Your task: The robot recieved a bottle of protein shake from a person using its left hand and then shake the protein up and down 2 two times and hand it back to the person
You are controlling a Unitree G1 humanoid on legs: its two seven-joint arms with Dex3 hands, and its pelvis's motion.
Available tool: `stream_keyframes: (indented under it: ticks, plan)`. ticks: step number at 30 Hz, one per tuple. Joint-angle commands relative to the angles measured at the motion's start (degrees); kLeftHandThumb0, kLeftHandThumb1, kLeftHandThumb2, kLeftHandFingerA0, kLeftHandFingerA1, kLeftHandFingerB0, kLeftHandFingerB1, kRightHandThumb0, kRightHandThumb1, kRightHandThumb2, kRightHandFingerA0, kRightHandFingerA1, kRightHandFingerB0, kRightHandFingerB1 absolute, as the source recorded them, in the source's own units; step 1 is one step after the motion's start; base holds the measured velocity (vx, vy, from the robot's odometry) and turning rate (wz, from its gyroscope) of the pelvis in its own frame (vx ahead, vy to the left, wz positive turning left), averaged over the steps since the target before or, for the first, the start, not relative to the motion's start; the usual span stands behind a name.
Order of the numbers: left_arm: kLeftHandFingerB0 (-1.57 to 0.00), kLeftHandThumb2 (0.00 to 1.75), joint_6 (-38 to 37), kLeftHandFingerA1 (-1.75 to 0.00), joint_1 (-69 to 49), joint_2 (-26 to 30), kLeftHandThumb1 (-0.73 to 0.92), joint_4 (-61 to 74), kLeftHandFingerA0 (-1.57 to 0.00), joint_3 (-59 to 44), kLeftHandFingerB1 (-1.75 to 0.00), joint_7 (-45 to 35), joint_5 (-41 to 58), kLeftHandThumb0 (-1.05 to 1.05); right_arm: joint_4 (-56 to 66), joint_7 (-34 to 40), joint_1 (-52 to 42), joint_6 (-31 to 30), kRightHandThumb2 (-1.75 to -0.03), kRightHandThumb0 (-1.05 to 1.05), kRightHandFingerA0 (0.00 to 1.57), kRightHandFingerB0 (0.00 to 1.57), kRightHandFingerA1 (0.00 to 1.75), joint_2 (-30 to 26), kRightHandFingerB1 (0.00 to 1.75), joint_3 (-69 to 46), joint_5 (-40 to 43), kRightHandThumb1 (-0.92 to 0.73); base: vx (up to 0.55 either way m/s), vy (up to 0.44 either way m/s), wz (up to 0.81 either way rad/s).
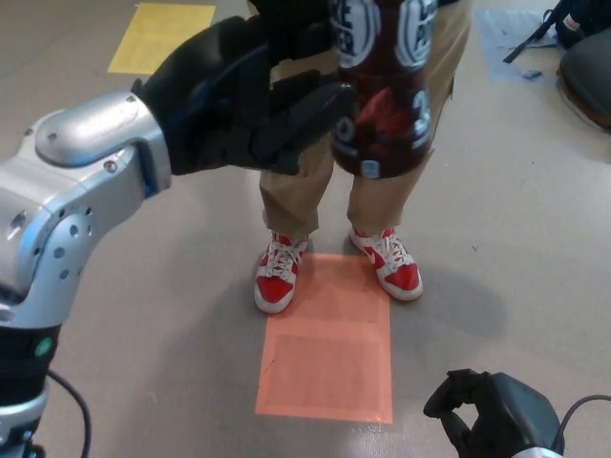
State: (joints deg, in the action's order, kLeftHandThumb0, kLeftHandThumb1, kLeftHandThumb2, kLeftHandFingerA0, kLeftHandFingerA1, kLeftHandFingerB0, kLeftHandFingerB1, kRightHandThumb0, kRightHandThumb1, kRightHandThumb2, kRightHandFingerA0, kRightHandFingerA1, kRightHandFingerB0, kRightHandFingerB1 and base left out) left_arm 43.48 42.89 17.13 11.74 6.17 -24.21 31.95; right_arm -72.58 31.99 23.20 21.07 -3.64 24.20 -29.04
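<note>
The left hand point(250, 100) is raised at the top of the view, its black fingers point(310, 107) curled against the side of the brown bottle point(387, 91); whether it fully grips the bottle cannot be told. The bottle hangs in front of a person's tan trousers point(301, 186). Its label shows white rounded panels with letters too cut off to read, a large "2" and a small white tag near the base. The right hand point(492, 420) sits low with fingers curled in. Red and white shoes point(277, 277) stand beside an orange floor mark point(329, 348)

Glossy plastic bottle point(387, 105), matt floor point(143, 286)
</note>
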Motion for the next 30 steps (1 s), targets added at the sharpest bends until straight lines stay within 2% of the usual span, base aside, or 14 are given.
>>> stream_keyframes:
  ticks: [1,7,8,9,11,14,19,20,21,22,23,27,28,30]
  plan:
    - [0.00,0.88,33.3,-0.15,10.7,-2.9,0.49,7.1,0.00,0.1,0.00,1.5,15.2,-0.84,-2.4,4.0,0.1,2.9,-1.15,-0.47,0.95,0.95,1.03,-1.1,0.77,-0.8,-0.5,-0.54,0.00,0.000,0.00]
    - [0.00,0.85,34.6,-0.08,11.9,-4.7,0.45,5.0,0.00,0.2,0.00,2.0,12.6,-0.80,-2.3,3.1,0.2,2.8,-1.13,-0.46,0.93,0.95,1.03,-0.8,0.77,-1.1,-0.2,-0.54,0.00,0.000,0.00]
    - [0.00,0.59,34.5,-0.11,11.9,-5.2,0.49,4.2,0.00,0.4,0.00,2.5,11.8,-0.84,-2.4,3.4,0.3,2.8,-1.14,-0.45,0.94,0.96,1.03,-0.9,0.76,-0.9,-0.3,-0.53,0.00,0.000,0.00]
    - [0.00,0.58,34.6,-0.10,11.9,-5.7,0.49,3.7,0.00,0.2,0.00,2.7,11.3,-0.82,-2.4,3.6,0.4,2.8,-1.12,-0.46,0.95,0.95,1.05,-0.9,0.76,-0.8,-0.5,-0.54,0.00,0.000,0.00]
    - [0.00,0.58,35.3,-0.12,12.0,-6.3,0.47,3.0,0.00,-0.2,0.00,3.1,10.9,-0.81,-2.4,3.7,0.5,2.8,-1.16,-0.47,0.96,0.92,1.02,-1.0,0.84,-0.7,-0.6,-0.53,0.00,0.000,0.00]
    - [0.00,0.57,34.8,-0.05,11.8,-7.2,0.45,1.4,0.00,0.0,0.00,4.0,8.8,-0.76,-2.4,3.5,0.7,2.9,-1.11,-0.47,0.95,0.95,1.08,-1.1,0.77,-0.8,-0.5,-0.56,0.00,0.000,0.00]
    - [0.00,0.56,33.2,-0.02,11.4,-7.4,0.45,0.3,0.00,0.7,0.00,4.9,5.4,-0.76,-2.5,2.8,1.0,3.3,-1.12,-0.48,0.95,0.95,1.08,-1.1,0.77,-1.1,-0.2,-0.55,0.00,0.000,0.00]
    - [0.00,0.77,32.3,-0.07,11.0,-7.6,0.41,0.0,0.00,1.0,0.00,5.7,4.3,-0.73,-2.5,2.7,1.1,3.2,-1.11,-0.49,0.95,0.94,1.03,-1.1,0.75,-1.1,-0.3,-0.56,0.00,0.000,0.00]
    - [0.00,0.77,31.4,-0.07,10.7,-7.9,0.41,-0.3,0.00,1.1,0.00,6.5,3.1,-0.73,-2.6,2.5,1.1,3.0,-1.11,-0.49,0.95,0.94,1.03,-1.1,0.75,-1.0,-0.3,-0.56,0.00,0.000,0.00]
    - [0.00,0.75,30.8,-0.06,10.4,-8.3,0.40,-0.7,0.00,0.9,0.00,7.0,2.5,-0.72,-2.6,2.2,1.2,2.9,-1.11,-0.49,0.94,0.94,1.03,-1.0,0.76,-1.2,-0.2,-0.56,0.00,0.000,0.00]
    - [0.00,0.55,30.1,0.00,10.0,-8.7,0.48,-1.5,0.00,0.5,0.00,7.5,2.0,-0.70,-2.6,2.3,1.2,3.2,-1.10,-0.48,0.95,0.94,1.02,-1.0,0.75,-1.2,-0.2,-0.55,0.00,0.000,0.00]
    - [0.00,0.55,28.5,0.00,9.4,-9.5,0.47,-4.0,0.00,-0.6,0.00,8.3,0.7,-0.72,-2.8,2.3,1.2,4.0,-1.10,-0.51,0.93,0.93,0.98,-1.0,0.76,-1.5,-0.2,-0.57,0.00,0.000,0.00]
    - [0.00,0.55,27.5,0.00,9.3,-9.3,0.48,-4.9,0.00,-0.3,0.00,8.7,-0.3,-0.74,-2.8,2.6,1.2,4.3,-1.08,-0.52,0.93,0.93,1.04,-1.0,0.78,-1.5,-0.3,-0.58,0.00,0.000,0.00]
    - [0.00,0.55,26.9,0.00,9.3,-9.4,0.48,-5.8,0.00,-0.3,0.00,9.3,-1.1,-0.74,-2.9,3.0,1.4,4.3,-1.08,-0.52,0.93,0.92,1.03,-1.1,0.79,-1.3,-0.8,-0.58,0.00,0.000,0.00]
